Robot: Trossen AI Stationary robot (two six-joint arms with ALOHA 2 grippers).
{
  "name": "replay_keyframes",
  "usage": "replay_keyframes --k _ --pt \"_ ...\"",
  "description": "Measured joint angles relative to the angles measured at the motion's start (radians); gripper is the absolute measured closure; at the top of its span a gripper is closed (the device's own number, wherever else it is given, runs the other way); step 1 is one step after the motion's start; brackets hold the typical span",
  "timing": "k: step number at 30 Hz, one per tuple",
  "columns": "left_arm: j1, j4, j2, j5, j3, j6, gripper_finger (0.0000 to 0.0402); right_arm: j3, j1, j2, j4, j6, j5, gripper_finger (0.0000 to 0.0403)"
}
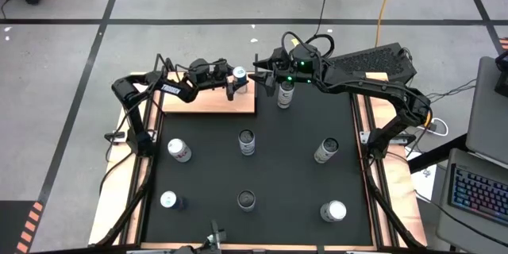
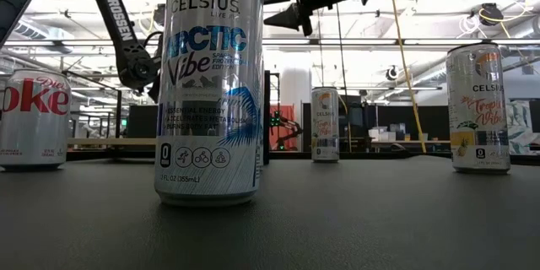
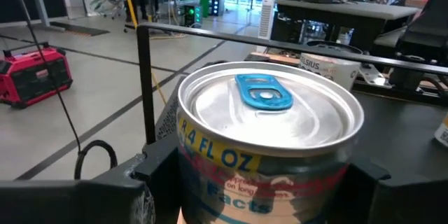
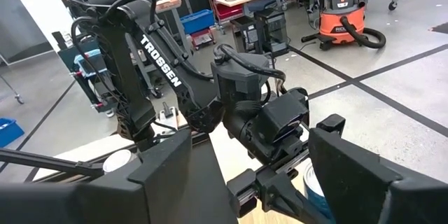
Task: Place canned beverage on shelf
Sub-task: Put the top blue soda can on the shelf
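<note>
Left gripper (image 1: 232,86) closed on a canned beverage (image 1: 239,74), fingers seen clamped on both sides of can body in left wrist view (image 3: 269,147); blue pull tab up, can upright. Held over far right part of shelf (image 1: 208,101), the light-wood board at far left of black mat (image 1: 262,167), w/ black corner rod (image 3: 145,84) close beside can. Cannot tell whether can base is touching board or just above it. Right gripper (image 1: 267,75) open, nothing between fingers, hovering just right of shelf edge, above a tall slim can (image 1: 285,94) standing on mat near far edge; not touching it as far as visible. Right wrist view looks straight at left arm's wrist, so both tools close together, apart though. Elsewhere on mat: six more cans standing in two rows, incl. a Celsius can (image 2: 208,84) nearest low cam and a Diet Coke can (image 2: 32,118) at its left. Progress, as judged: pick done, carry to shelf done or nearly so; placement not confirmed. Left to do: set can down flat on board, open fingers, back arm away w/o clipping rod or can. No can seen standing free on shelf yet.
</note>
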Motion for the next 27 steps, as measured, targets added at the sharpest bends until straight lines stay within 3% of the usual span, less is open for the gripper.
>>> replay_keyframes --k 27 --pt "0.001 0.022 0.000 -0.003 0.000 0.000 0.0141 0.000 0.000 0.000 -0.003 0.000 0.004 0.0135"
